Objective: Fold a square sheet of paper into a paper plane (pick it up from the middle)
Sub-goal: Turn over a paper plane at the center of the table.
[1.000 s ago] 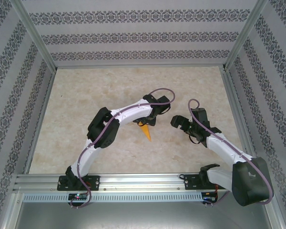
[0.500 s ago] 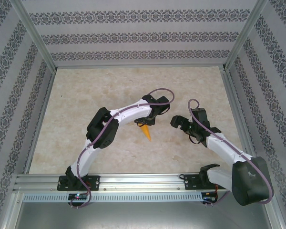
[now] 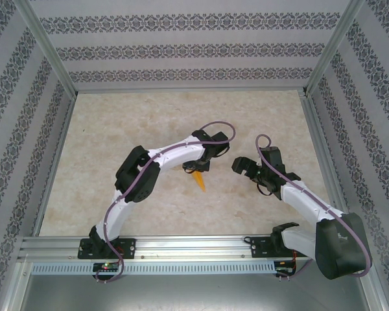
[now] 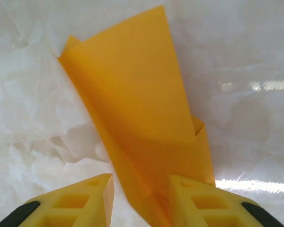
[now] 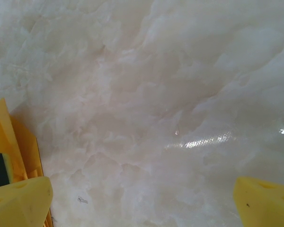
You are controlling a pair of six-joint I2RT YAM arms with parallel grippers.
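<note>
The square sheet of paper is folded into a slim orange paper plane [image 3: 200, 183] that lies mid-table with its point toward the arm bases. My left gripper [image 3: 196, 168] stands over its far end. In the left wrist view the paper plane [image 4: 142, 109] rises between the yellow fingers of the left gripper [image 4: 139, 182]. It leans against the right finger [image 4: 203, 198], while a strip of table shows between it and the left finger [image 4: 85, 198]. My right gripper [image 3: 237, 166] hovers just right of the plane. Over bare table, the right gripper [image 5: 142, 185] holds its fingers wide apart with nothing between them.
The marble-patterned tabletop [image 3: 117, 129] is bounded by an aluminium frame with patterned walls [image 3: 181, 48] at the back and on both sides. A metal rail [image 3: 181, 246] carrying both arm bases runs along the near edge.
The left gripper's jaws have narrowed around the upright fold of the paper plane, and its wrist has shifted slightly left. The right arm and the plane's tip have stayed put.
</note>
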